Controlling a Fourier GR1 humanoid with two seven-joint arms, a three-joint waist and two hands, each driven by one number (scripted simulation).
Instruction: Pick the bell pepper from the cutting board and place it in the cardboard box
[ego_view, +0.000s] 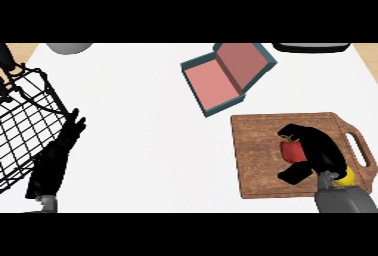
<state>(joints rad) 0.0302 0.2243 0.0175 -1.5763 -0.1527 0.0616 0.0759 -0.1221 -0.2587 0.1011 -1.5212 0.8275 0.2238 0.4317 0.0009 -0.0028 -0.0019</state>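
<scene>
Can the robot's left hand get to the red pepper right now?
Probably not: the left hand rests open far across the counter, and the right hand is already curled round the bell pepper.

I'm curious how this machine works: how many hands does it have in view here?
2. The left hand rests open beside the wire basket at the left. The right hand curls round the red pepper on the cutting board at the right.

1. A single head view is given, set high and aimed steeply down at the white desk (148, 150).
2. The far edge is cut off at the top; both forearms are seen entering from the lower edge.
3. No second view is supplied.
</scene>
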